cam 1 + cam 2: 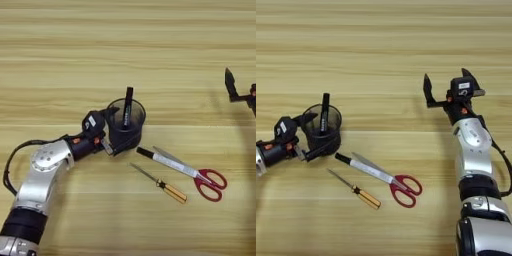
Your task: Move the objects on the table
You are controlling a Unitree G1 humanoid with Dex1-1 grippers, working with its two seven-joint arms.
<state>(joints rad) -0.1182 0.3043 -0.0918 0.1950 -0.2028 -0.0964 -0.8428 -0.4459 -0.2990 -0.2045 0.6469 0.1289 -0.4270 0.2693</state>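
Pen cup (126, 127) of black wire mesh stands upright on the wooden table (125, 50), left of the middle and well in from every edge. A slim black marker (127, 106) stands inside it, leaning a little, its top poking above the rim. The left gripper (111, 131) reaches in from the table's near left corner and has its two black fingers clamped around the cup — one finger at the rim on the far side, the other low against the wall on the near side.

Just beside the cup, toward the near edge, a white marker (166, 162) with black ends lies flat, slanting down to the right. Red-handled scissors (202, 179) lie along it, their blades touching or crossing its body. A screwdriver (160, 183) with an amber handle lies apart from them, nearer the front edge.

The right gripper (447, 86) hovers over bare wood toward the right edge — fingers spread wide, holding nothing.
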